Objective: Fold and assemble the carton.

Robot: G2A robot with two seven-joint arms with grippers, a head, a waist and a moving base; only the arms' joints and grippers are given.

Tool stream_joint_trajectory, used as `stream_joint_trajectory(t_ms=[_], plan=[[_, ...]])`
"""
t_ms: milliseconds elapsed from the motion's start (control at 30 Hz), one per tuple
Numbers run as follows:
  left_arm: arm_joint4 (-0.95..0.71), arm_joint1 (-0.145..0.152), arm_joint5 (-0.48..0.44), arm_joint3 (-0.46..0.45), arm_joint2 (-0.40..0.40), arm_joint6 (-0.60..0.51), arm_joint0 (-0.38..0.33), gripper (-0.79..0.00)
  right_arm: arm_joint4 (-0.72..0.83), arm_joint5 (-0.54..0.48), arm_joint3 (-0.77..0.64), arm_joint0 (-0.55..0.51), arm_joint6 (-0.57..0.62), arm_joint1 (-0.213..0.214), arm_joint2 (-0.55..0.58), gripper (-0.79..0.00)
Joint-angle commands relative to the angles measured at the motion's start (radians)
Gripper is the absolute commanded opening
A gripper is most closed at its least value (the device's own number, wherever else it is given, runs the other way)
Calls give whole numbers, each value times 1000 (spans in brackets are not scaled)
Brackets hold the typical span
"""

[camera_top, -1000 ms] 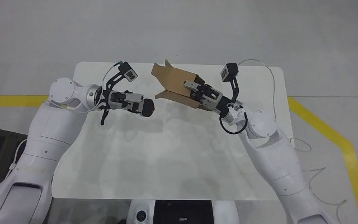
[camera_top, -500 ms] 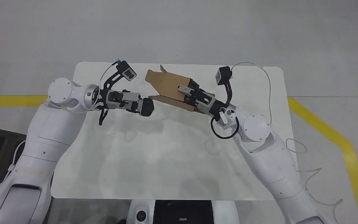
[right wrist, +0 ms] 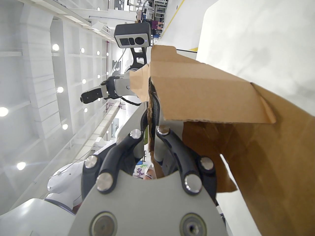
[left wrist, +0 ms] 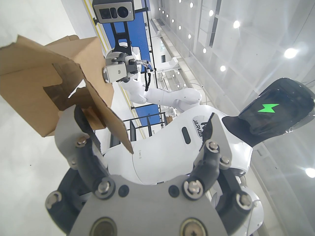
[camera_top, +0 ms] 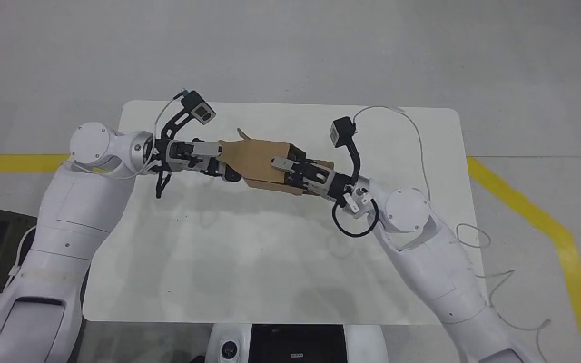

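A brown carton is being held lengthwise over the counter between both arms, the right gripper clenching its fingers on one end wall while the left gripper, fingers spread wide, is facing the opposite open end, a loose flap jutting toward their gap.

Top looks down; both wrists close on carton
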Motion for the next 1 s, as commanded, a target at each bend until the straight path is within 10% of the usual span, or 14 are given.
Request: stream_joint_trajectory(t_ms=[0, 967], plan=[[3, 1, 1, -5, 1, 0, 1, 0, 2, 1, 0, 2, 2, -1, -2, -785], [3, 11, -28, 137, -54, 56, -22, 0, 8, 109, 13, 2, 167, 12, 54, -785]])
